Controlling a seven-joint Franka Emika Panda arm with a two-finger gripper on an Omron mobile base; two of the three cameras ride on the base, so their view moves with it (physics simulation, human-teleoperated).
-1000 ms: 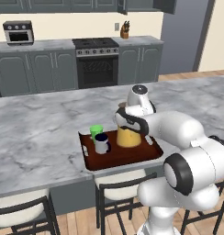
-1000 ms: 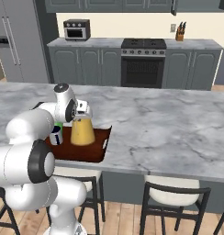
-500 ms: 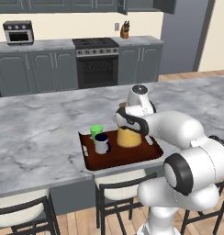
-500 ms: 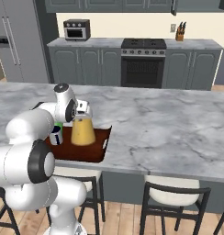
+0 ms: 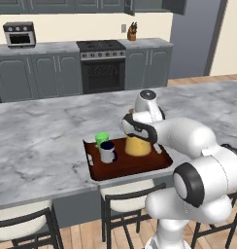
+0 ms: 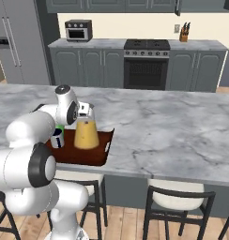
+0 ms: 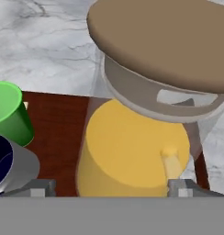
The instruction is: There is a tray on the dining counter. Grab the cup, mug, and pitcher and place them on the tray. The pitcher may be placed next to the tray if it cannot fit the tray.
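We see the fingers [image 7: 109, 186], earlier closed on the pitcher [image 5: 138, 144], now spread wide around it on the tray [image 5: 131, 168] beside cup [image 5: 101, 139] and mug [image 5: 108, 151].

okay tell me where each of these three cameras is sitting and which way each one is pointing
Left base view: behind the arm's left, facing the stove wall over the counter; arm enters lower right, above the tray.
Right base view: behind its right, same direction; arm at lower left.
Hand view: just above the pitcher, looking down; fingertips at the bottom.
All show the pitcher, cup and mug on the tray.
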